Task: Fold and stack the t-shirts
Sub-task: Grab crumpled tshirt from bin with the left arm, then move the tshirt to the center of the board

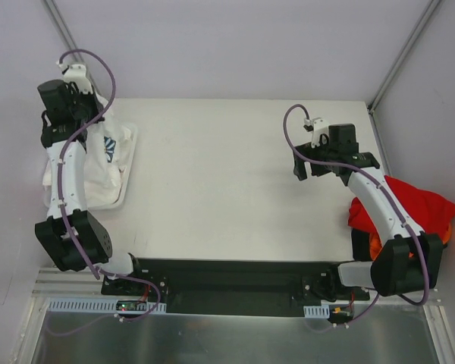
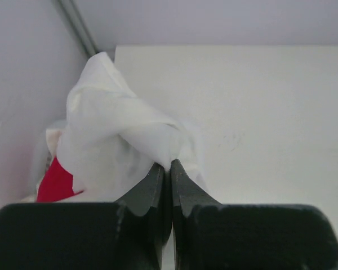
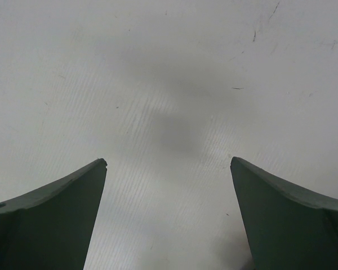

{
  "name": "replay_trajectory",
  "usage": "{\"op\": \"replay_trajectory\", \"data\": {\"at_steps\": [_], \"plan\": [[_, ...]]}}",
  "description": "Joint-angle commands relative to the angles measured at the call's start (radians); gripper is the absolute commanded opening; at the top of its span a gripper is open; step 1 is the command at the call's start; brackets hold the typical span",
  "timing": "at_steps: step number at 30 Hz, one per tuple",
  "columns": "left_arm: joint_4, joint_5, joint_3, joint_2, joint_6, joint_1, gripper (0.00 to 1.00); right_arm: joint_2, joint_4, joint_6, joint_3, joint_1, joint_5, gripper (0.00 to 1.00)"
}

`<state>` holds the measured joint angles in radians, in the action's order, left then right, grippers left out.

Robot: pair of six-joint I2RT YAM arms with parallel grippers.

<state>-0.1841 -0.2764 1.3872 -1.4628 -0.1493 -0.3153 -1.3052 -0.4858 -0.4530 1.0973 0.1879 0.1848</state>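
Clamped together at the left gripper (image 2: 170,166) on a fold of the white t-shirt (image 2: 118,135), cloth bunched at the far-left corner of the matt white table (image 1: 235,189) under pale grey walls (image 1: 212,45). Spread wide apart at the right gripper (image 3: 169,161), over bare, faintly scratched tabletop. Visible only from the left wrist: red cloth (image 2: 55,183) beneath the white; only from above: a blue print (image 1: 110,146) on the white heap, plus red and orange t-shirts (image 1: 409,201) at the table's right edge.
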Motion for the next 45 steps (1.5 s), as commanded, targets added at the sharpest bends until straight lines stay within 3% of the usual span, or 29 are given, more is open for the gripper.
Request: {"op": "replay_trajectory", "data": {"at_steps": [1, 4, 9, 13, 20, 31, 38, 45], "plan": [[0.017, -0.370, 0.257, 0.099, 0.148, 0.007, 0.00, -0.016, -0.019, -0.015, 0.056, 0.007, 0.022, 0.97], [0.015, -0.475, 0.399, 0.087, 0.325, 0.025, 0.00, -0.012, -0.020, -0.016, 0.058, 0.005, 0.018, 0.97], [0.012, -0.578, 0.626, 0.039, 0.487, 0.048, 0.00, -0.008, -0.023, -0.019, 0.058, 0.004, 0.022, 0.97], [0.012, -0.746, 0.694, -0.014, 0.602, 0.140, 0.00, -0.012, -0.028, -0.019, 0.061, 0.004, 0.031, 0.97], [0.005, -0.810, 0.479, -0.010, 0.544, 0.353, 0.00, -0.012, -0.028, -0.016, 0.064, 0.005, 0.030, 0.97], [-0.041, -0.707, 0.375, -0.067, 0.421, 0.453, 0.00, 0.034, -0.011, -0.012, 0.052, 0.007, 0.015, 0.97], [-0.086, -0.604, 0.207, -0.076, 0.301, 0.541, 0.00, 0.017, -0.022, -0.010, 0.059, 0.007, 0.031, 0.97], [-0.130, -0.561, 0.236, -0.160, 0.267, 0.650, 0.00, 0.011, -0.025, -0.015, 0.059, 0.008, 0.028, 0.96]]}}
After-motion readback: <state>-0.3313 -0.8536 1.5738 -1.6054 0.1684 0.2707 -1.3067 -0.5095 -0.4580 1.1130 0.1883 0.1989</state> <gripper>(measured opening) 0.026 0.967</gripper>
